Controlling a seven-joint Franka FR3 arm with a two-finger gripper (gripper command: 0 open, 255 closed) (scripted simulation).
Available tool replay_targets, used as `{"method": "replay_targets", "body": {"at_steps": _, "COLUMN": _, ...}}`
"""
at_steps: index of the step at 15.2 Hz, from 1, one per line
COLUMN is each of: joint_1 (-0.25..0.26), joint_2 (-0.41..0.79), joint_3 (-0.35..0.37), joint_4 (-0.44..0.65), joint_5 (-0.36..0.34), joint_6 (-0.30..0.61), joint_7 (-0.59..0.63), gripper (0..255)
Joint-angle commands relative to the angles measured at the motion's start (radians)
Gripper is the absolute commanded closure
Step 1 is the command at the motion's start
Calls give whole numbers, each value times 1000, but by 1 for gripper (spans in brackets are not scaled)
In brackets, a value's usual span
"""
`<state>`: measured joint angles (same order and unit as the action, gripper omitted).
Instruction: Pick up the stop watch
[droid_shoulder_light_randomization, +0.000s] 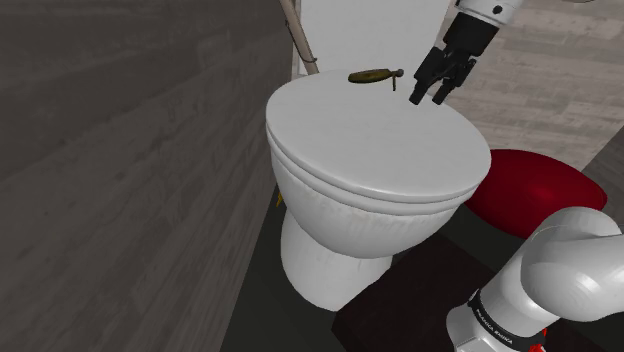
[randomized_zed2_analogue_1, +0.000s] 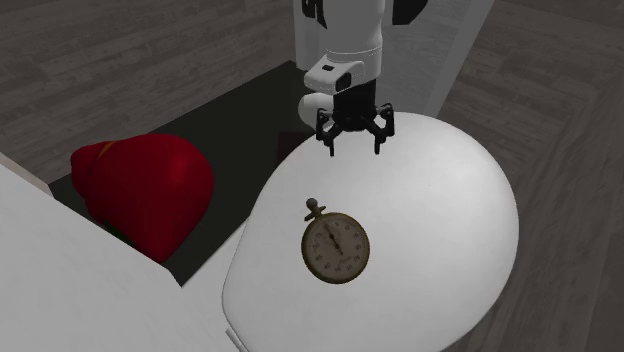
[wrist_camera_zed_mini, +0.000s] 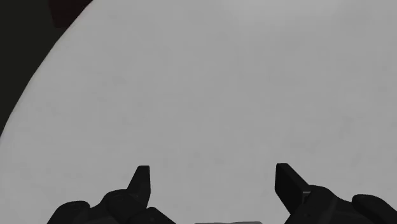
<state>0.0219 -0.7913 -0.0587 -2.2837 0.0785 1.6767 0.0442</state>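
White toilet beside red object

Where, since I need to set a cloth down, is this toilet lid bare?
The toilet lid is bare from the stopwatch to its front rim. Crowded toward the tank: the stopwatch lies there, the open end effector hovering beside it.

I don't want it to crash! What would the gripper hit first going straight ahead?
Most likely the bare white toilet lid; the gripper points at it, not at the stopwatch.

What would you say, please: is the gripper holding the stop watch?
No, the gripper stands open above the white lid, apart from the stop watch lying there.
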Motion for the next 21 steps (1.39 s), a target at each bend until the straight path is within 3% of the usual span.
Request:
{"method": "replay_targets", "body": {"at_steps": 1, "joint_1": 0, "joint_2": 0, "joint_3": 0, "joint_4": 0, "joint_5": 0, "joint_6": 0, "joint_7": 0, "gripper": 0}}
{"method": "replay_targets", "body": {"at_steps": 14, "joint_1": -18, "joint_2": 548, "joint_3": -140, "joint_4": 595, "joint_5": 7, "joint_6": -150, "joint_7": -96, "gripper": 0}}
{"method": "replay_targets", "body": {"at_steps": 21, "joint_1": -20, "joint_2": 514, "joint_3": -136, "joint_4": 465, "joint_5": 1, "joint_6": -52, "joint_7": -102, "gripper": 0}}
